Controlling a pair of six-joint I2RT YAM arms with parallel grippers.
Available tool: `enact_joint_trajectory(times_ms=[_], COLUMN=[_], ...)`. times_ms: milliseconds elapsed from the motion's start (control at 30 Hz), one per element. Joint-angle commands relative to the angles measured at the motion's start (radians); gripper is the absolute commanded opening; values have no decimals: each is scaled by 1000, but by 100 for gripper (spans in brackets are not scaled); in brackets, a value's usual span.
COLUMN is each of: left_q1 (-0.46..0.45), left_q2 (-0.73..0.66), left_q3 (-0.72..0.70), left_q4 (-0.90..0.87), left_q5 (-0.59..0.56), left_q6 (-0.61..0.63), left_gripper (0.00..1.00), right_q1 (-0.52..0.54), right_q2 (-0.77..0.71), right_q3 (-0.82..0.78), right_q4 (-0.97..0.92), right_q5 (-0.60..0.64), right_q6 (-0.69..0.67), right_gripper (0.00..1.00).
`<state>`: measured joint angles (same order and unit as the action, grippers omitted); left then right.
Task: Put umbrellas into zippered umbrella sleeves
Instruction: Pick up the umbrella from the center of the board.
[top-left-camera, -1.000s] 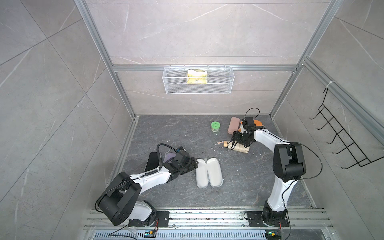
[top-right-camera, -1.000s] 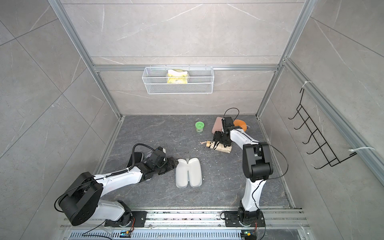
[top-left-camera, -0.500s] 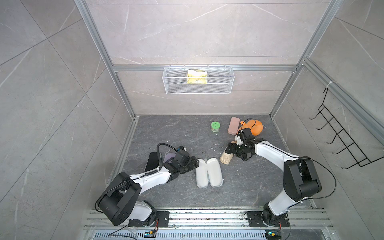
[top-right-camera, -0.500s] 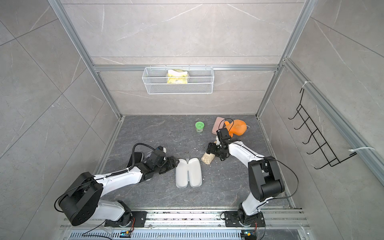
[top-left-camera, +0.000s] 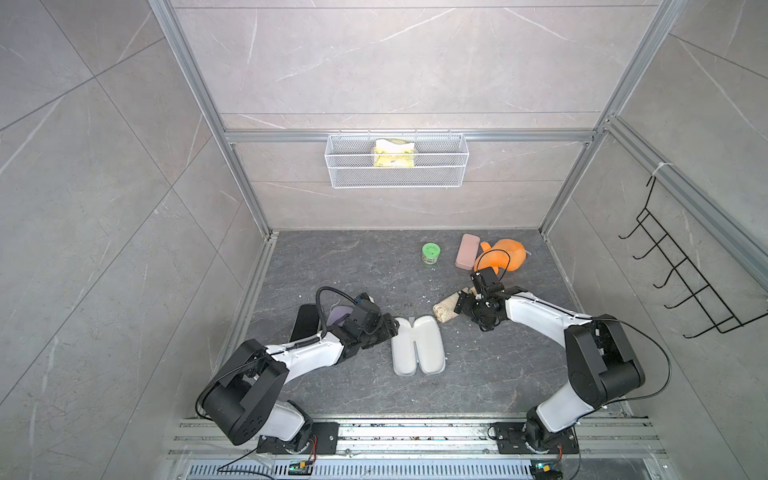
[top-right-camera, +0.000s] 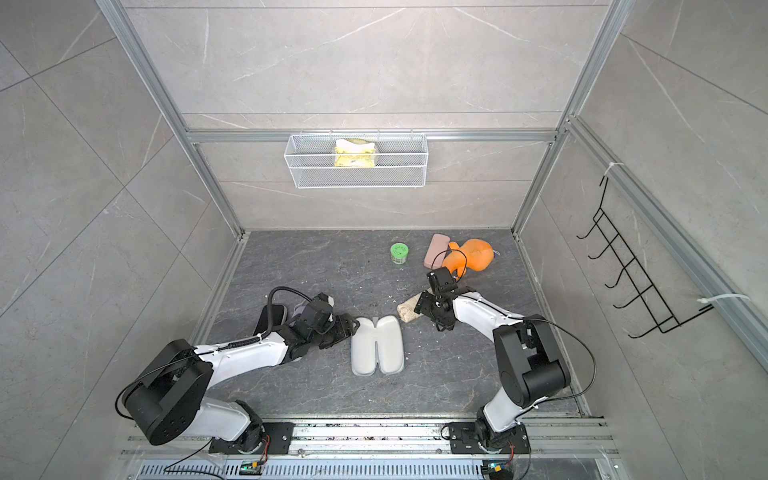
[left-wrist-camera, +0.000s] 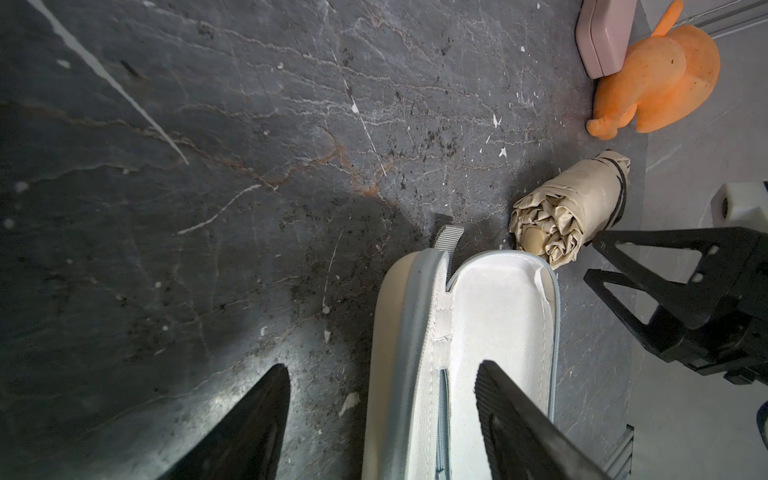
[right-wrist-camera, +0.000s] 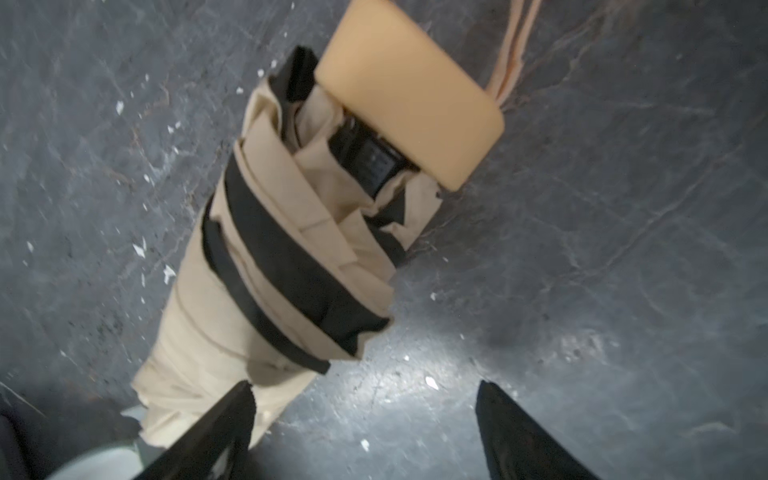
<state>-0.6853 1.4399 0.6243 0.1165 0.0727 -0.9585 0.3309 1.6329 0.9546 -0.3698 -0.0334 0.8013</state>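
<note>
left gripper (left-wrist-camera: 382, 368): my jaws are wide, straddling one half of the open cream sleeve (top-left-camera: 417, 349), no squeeze
right gripper (right-wrist-camera: 365, 385): mine's wide too, empty, beige umbrella (right-wrist-camera: 266, 291) right beside one finger (right-wrist-camera: 224, 428)

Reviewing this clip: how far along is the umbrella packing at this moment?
Done: the cream sleeve lies unzipped and open, empty. In hand: nothing is gripped; the beige umbrella lies on the floor at the sleeve's far corner, with the open right end effector beside it, and the open left end effector straddles the sleeve's edge. Left: loading and zipping this one; a black sleeve and a lilac item wait behind the left arm.
</note>
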Motion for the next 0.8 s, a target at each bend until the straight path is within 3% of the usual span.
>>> enact_joint_trajectory(times_ms=[0, 400, 767], left_q1=[0, 0, 0], left_q2=[-7, -20, -21], left_q3=[25, 0, -44], left_q4=[29, 57, 110], left_q5=[12, 10, 32], left_q6=[-6, -16, -32], left_gripper=[73, 73, 72], right_q1=[12, 45, 62], right_q2=[26, 192, 294], right_q3=[3, 146, 272], right_q4=[111, 30, -77], right_q5=[8, 91, 118], right_q6=[167, 242, 84], right_gripper=[86, 87, 69])
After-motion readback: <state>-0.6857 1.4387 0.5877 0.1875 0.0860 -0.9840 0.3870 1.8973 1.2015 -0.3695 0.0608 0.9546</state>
